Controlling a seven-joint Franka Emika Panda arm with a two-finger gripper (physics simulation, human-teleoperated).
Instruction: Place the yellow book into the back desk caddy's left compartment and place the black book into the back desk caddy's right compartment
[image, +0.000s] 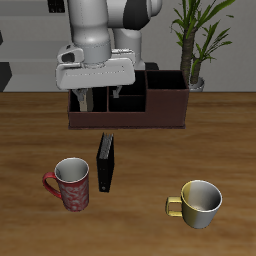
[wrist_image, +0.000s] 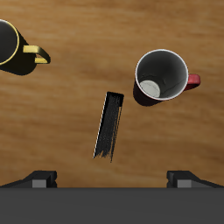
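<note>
Fingers (image: 97, 101) spread and empty above the caddy (image: 160, 108); black book (image: 106, 163) standing on the tabletop (image: 140, 230) between two mugs, probably next to grasp, needing descent.

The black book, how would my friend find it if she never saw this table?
Start at the long brown back desk caddy at the back of the table. Just in front of it, toward the table's front edge, the black book stands on its edge beside the red mug. It is the only thin, flat, all-black thing there.
</note>
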